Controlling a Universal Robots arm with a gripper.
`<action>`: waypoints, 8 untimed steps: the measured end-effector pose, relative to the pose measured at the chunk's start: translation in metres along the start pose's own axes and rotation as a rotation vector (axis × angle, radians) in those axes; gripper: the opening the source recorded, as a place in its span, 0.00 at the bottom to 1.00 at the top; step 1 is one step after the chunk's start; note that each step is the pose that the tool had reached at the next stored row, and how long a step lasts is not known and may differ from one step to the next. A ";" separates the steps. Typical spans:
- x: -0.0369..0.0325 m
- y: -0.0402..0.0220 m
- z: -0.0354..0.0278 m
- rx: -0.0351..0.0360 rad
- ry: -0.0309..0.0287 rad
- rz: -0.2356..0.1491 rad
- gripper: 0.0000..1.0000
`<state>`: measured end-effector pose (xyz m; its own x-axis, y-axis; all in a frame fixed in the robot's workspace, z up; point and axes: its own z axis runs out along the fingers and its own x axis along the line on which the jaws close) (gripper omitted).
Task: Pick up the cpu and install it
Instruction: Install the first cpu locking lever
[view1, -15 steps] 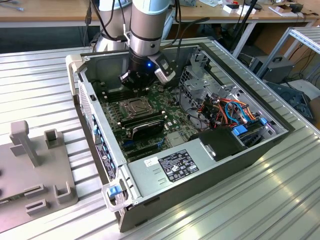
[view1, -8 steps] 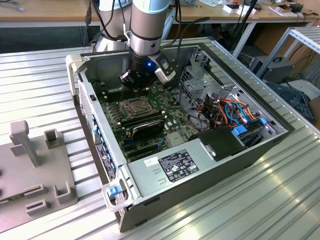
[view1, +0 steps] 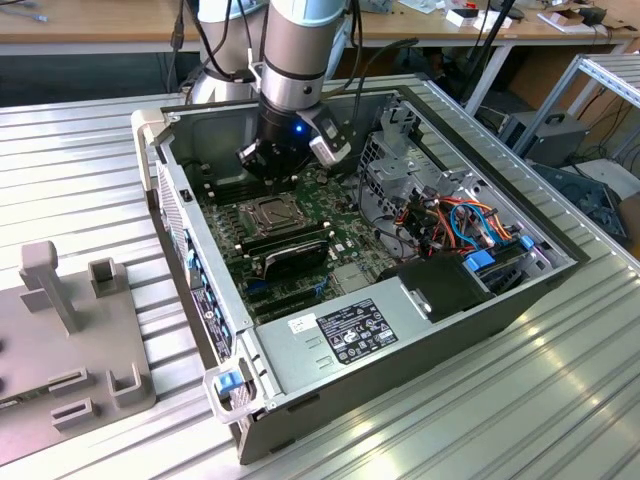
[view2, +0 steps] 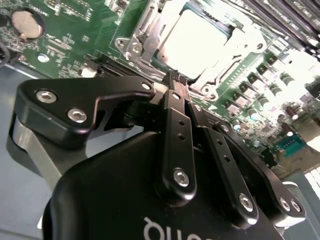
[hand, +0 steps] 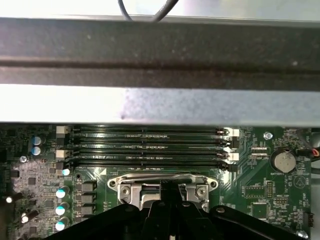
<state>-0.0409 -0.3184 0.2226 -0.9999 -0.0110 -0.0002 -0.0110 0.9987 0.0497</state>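
Note:
The cpu (view2: 197, 37) is a flat square chip with a pale metal top, lying in the socket on the green motherboard, inside the shiny metal socket frame (view2: 142, 35). In the exterior view the cpu (view1: 272, 213) sits mid-board in the open computer case. My gripper (view2: 175, 79) hangs just above the far edge of the socket, its two black fingers pressed together with nothing between them. The first wrist view shows the gripper (hand: 170, 189) in front of the socket frame (hand: 162, 179), covering most of the chip.
A long black expansion card (view1: 290, 250) lies just beside the socket. Memory slots (hand: 150, 145) run along its other side, below the case wall (hand: 160, 50). A power supply (view1: 350, 335), cable bundle (view1: 460, 225) and grey fixture (view1: 70, 340) are nearby.

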 end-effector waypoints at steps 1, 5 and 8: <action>0.0001 0.0000 -0.0001 0.0003 0.0009 0.000 0.11; 0.0001 -0.0002 0.0000 0.0012 0.0010 0.000 0.11; 0.0003 -0.0001 -0.0010 0.0136 0.0007 0.001 0.11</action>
<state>-0.0412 -0.3186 0.2236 -0.9999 -0.0104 0.0006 -0.0104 0.9993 0.0361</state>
